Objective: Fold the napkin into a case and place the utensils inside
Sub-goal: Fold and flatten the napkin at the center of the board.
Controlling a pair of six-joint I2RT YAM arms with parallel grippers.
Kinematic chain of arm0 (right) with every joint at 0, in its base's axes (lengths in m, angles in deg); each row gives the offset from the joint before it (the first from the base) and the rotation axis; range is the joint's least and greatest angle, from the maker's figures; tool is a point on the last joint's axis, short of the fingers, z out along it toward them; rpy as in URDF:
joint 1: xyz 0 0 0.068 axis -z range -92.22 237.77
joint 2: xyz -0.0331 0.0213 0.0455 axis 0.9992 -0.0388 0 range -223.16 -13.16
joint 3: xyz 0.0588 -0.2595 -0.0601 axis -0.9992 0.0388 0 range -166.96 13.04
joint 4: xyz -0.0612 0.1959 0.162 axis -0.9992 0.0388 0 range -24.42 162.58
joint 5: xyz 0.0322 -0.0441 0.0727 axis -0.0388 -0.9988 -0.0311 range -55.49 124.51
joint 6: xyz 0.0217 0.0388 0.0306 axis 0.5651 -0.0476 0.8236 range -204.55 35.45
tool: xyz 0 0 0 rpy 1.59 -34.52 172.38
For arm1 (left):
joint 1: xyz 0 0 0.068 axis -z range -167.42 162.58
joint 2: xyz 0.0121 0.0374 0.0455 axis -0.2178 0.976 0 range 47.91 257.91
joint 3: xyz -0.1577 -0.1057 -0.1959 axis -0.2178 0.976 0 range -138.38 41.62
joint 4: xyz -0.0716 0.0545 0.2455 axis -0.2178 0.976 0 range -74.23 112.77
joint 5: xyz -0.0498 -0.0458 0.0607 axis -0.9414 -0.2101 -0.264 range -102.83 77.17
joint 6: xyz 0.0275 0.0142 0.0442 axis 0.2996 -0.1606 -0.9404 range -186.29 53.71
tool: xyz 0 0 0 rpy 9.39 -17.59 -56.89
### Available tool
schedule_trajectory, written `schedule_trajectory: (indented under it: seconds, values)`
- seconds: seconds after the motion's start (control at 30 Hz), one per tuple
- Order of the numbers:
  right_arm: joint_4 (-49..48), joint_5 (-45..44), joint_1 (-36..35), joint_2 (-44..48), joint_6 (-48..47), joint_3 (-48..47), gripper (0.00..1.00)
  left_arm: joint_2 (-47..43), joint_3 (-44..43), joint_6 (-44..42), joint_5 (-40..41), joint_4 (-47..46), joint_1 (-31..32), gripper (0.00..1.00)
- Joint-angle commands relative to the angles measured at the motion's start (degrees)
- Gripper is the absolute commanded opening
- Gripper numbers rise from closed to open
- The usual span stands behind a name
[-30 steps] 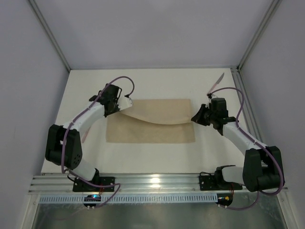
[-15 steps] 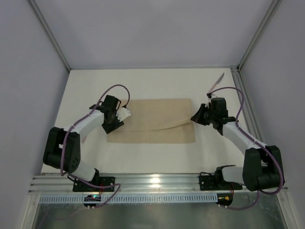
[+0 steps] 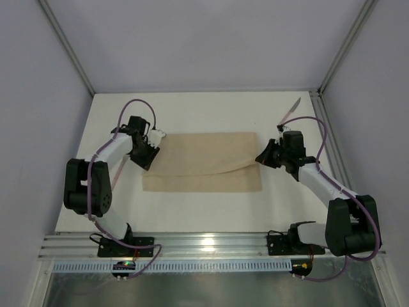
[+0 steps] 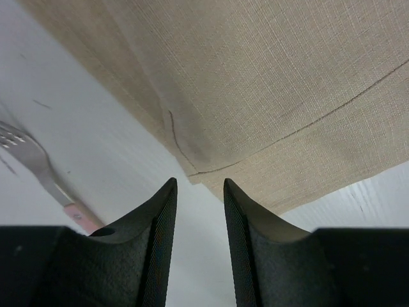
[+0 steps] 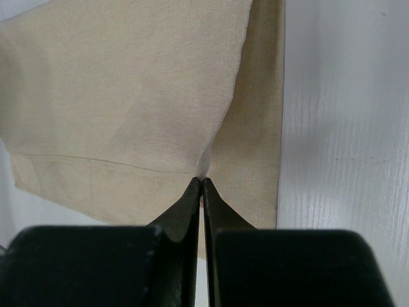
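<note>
Beige napkin [image 3: 203,162], half folded, mid-frame on the white table [image 3: 192,208], its right-side fold pinched in the right gripper [image 5: 202,182], left gripper [image 4: 199,192] parted and empty beside its left corner, fork [image 4: 32,160] at left of that wrist view, seemingly a knife [image 3: 291,110] at upper right.

We see a white worktop [image 3: 211,211] boxed in by pale grey walls [image 3: 204,45], with a silvery aluminium rail [image 3: 211,243] running along its near edge.
</note>
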Motion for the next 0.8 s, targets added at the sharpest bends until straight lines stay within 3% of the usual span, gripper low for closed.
schedule_trajectory:
  seconds: [0.0, 0.13, 0.57, 0.77]
  values:
    - [-1.7, 0.2, 0.1, -0.5, -0.7, -1.7, 0.04, 1.7, 1.2, 2.8, -0.1, 1.7, 0.3, 0.38]
    - [-1.9, 0.5, 0.1, -1.3, -0.5, -1.7, 0.04, 4.3, 1.3, 4.8, 3.6, 0.8, 0.3, 0.33]
    - [-1.9, 0.2, 0.1, -2.0, -1.6, -1.8, 0.04, 8.6, 1.3, 7.7, 5.5, -1.2, 0.2, 0.33]
    - [-1.8, 0.1, 0.1, -2.4, -2.0, -1.8, 0.04, 9.0, 1.0, 8.3, 4.3, -1.0, -0.1, 0.18]
